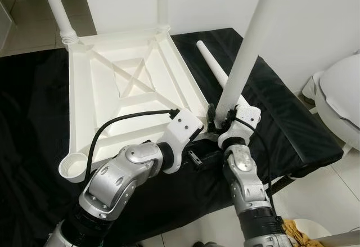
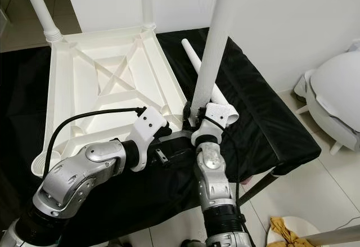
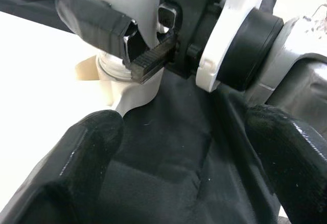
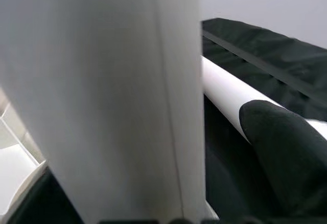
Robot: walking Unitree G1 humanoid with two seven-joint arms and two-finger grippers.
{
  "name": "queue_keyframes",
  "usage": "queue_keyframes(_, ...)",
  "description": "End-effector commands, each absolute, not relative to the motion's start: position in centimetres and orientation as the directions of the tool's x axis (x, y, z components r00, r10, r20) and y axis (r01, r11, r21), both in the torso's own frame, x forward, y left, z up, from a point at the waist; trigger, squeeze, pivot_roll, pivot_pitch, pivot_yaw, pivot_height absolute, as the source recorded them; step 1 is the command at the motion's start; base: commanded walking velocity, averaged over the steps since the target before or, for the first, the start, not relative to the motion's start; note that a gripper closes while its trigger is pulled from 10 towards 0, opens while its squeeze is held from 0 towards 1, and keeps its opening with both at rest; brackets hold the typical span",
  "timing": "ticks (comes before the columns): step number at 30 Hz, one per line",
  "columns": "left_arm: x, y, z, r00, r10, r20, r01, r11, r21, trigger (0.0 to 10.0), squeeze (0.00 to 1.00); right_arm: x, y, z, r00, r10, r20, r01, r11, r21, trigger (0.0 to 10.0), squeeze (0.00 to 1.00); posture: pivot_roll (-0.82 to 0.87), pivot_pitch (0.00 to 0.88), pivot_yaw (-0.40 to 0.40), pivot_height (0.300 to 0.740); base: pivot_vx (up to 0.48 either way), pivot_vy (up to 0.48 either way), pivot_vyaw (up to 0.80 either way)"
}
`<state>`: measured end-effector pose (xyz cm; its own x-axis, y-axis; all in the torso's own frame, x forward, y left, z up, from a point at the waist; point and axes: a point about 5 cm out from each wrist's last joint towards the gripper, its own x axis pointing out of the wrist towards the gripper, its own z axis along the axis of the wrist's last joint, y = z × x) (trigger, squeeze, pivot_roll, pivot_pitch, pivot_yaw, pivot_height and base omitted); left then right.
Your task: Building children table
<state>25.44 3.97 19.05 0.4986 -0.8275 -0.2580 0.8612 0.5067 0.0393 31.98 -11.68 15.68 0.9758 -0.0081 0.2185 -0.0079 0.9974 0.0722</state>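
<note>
The white plastic children's table (image 1: pixel 132 84) lies upside down on a black-covered bed (image 1: pixel 292 129), its ribbed underside up, with crossed braces in the middle and round sockets at the corners; two legs (image 1: pixel 56 5) already stand upright at its far corners, and the near left socket (image 1: pixel 73 166) is open; a third leg (image 1: pixel 247 44), smooth, white and tapered, stands upright at the table's near right corner; the right gripper (image 1: pixel 221 120) is open around this leg low down, near its threaded base; the left gripper (image 3: pixel 168 157) sits just beside it with its fingers (image 3: pixel 76 168) spread apart, holding nothing; a spare leg (image 1: pixel 212 64) lies flat on the bed beside the table's right edge
</note>
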Motion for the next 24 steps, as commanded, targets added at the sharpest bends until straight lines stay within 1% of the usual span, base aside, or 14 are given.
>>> queue_keyframes(1, 25.0, 3.8, 18.7, 0.478, -0.835, -0.27, 0.871, 0.491, 0.025, 10.0, 0.0, 31.7, -11.8, 15.4, 0.978, 0.016, 0.208, -0.026, 0.999, 0.048, 10.0, 0.0, -0.02, 0.097, 0.0, 0.74, 0.0, 0.0, 0.0)
queue_keyframes(2, 25.0, 3.8, 18.7, 0.478, -0.835, -0.27, 0.871, 0.491, 0.025, 10.0, 0.0, 31.7, -11.8, 15.4, 0.978, 0.016, 0.208, -0.026, 0.999, 0.048, 10.0, 0.0, -0.02, 0.097, 0.0, 0.74, 0.0, 0.0, 0.0)
queue_keyframes(4, 25.0, 3.8, 18.7, 0.477, -0.836, -0.27, 0.872, 0.489, 0.025, 10.0, 0.0, 31.6, -11.9, 15.6, 0.972, 0.078, 0.22, -0.09, 0.995, 0.043, 10.0, 0.0, -0.03, 0.094, 0.0, 0.74, 0.0, 0.0, 0.0)
queue_keyframes(5, 25.0, 3.8, 18.7, 0.477, -0.836, -0.27, 0.872, 0.489, 0.025, 10.0, 0.0, 31.6, -11.9, 15.6, 0.972, 0.078, 0.22, -0.09, 0.995, 0.043, 10.0, 0.0, -0.03, 0.094, 0.0, 0.74, 0.0, 0.0, 0.0)
queue_keyframes(8, 25.0, 3.8, 18.7, 0.473, -0.838, -0.27, 0.874, 0.485, 0.025, 10.0, 0.0, 31.7, -12.3, 15.9, 0.942, 0.249, 0.226, -0.26, 0.965, 0.02, 10.0, 0.0, -0.03, 0.09, -0.001, 0.74, 0.0, 0.0, 0.0)
queue_keyframes(9, 25.0, 3.8, 18.7, 0.473, -0.838, -0.27, 0.874, 0.485, 0.025, 10.0, 0.0, 31.7, -12.3, 15.9, 0.942, 0.249, 0.226, -0.26, 0.965, 0.02, 10.0, 0.0, -0.03, 0.09, -0.001, 0.74, 0.0, 0.0, 0.0)
queue_keyframes(10, 25.0, 3.7, 18.7, 0.472, -0.839, -0.27, 0.875, 0.484, 0.025, 10.0, 0.0, 31.9, -12.8, 16.0, 0.922, 0.319, 0.219, -0.328, 0.945, 0.004, 10.0, 0.0, -0.03, 0.088, 0.002, 0.74, 0.0, 0.0, 0.0)
queue_keyframes(11, 25.0, 3.7, 18.7, 0.472, -0.839, -0.27, 0.875, 0.484, 0.025, 10.0, 0.0, 31.9, -12.8, 16.0, 0.922, 0.319, 0.219, -0.328, 0.945, 0.004, 10.0, 0.0, -0.03, 0.088, 0.002, 0.74, 0.0, 0.0, 0.0)
queue_keyframes(13, 25.0, 3.6, 18.7, 0.468, -0.842, -0.268, 0.877, 0.479, 0.026, 10.0, 0.0, 32.0, -13.8, 16.2, 0.882, 0.419, 0.216, -0.42, 0.907, -0.044, 10.0, 0.0, -0.04, 0.087, 0.002, 0.74, 0.0, 0.0, 0.0)
queue_keyframes(16, 25.0, 3.6, 18.7, 0.467, -0.843, -0.268, 0.878, 0.478, 0.027, 10.0, 0.0, 32.2, -14.3, 16.2, 0.867, 0.455, 0.204, -0.452, 0.89, -0.065, 10.0, 0.0, -0.04, 0.086, 0.003, 0.74, 0.0, 0.0, 0.0)
queue_keyframes(18, 25.1, 3.6, 18.7, 0.466, -0.843, -0.267, 0.879, 0.476, 0.028, 10.0, 0.0, 32.4, -15.4, 16.0, 0.836, 0.523, 0.166, -0.516, 0.852, -0.089, 10.0, 0.0, -0.03, 0.087, 0.006, 0.74, 0.0, 0.0, 0.0)
queue_keyframes(21, 25.0, 3.6, 18.7, 0.465, -0.844, -0.268, 0.879, 0.476, 0.029, 10.0, 0.0, 32.5, -15.9, 16.0, 0.82, 0.552, 0.151, -0.547, 0.833, -0.081, 10.0, 0.0, -0.03, 0.088, 0.006, 0.74, 0.0, 0.0, 0.0)
queue_keyframes(22, 25.0, 3.7, 18.8, 0.466, -0.843, -0.268, 0.879, 0.476, 0.029, 10.0, 0.0, 32.7, -16.4, 15.9, 0.793, 0.595, 0.13, -0.587, 0.804, -0.094, 10.0, 0.0, -0.03, 0.09, 0.009, 0.74, 0.0, 0.0, 0.0)
queue_keyframes(24, 25.0, 3.7, 18.8, 0.467, -0.843, -0.267, 0.878, 0.477, 0.029, 10.0, 0.0, 32.8, -16.5, 15.9, 0.786, 0.606, 0.124, -0.598, 0.796, -0.097, 10.0, 0.0, -0.03, 0.092, 0.009, 0.74, 0.0, 0.0, 0.0)
